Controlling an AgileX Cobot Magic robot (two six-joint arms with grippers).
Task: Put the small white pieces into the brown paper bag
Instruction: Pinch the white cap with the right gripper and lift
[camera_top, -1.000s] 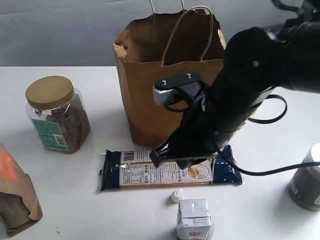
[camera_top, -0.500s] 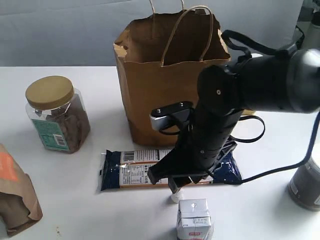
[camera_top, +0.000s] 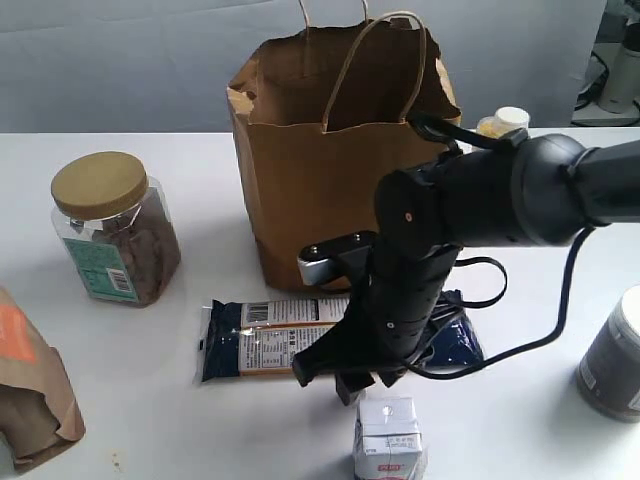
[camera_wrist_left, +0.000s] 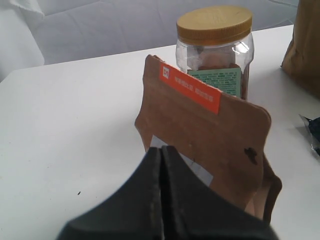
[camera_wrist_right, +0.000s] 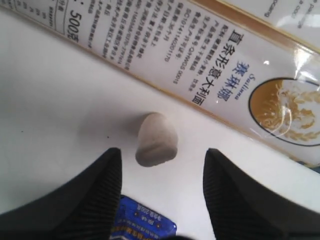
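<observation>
Descent of the right gripper (camera_wrist_right: 161, 165) is nearly finished beside the pasta packet (camera_wrist_right: 200, 65), claw held wide astride the small white piece (camera_wrist_right: 156, 139), so grasping is expected next.

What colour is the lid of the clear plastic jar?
The lid is mustard yellow; the left wrist view shows it best.

White table (camera_top: 150, 400) holding a brown paper bag (camera_top: 300, 180) far centre, jar (camera_top: 115, 230) left, packet (camera_top: 260, 340) centre with a small white piece (camera_wrist_right: 156, 140) beside it, carton (camera_top: 389, 440) near.
</observation>
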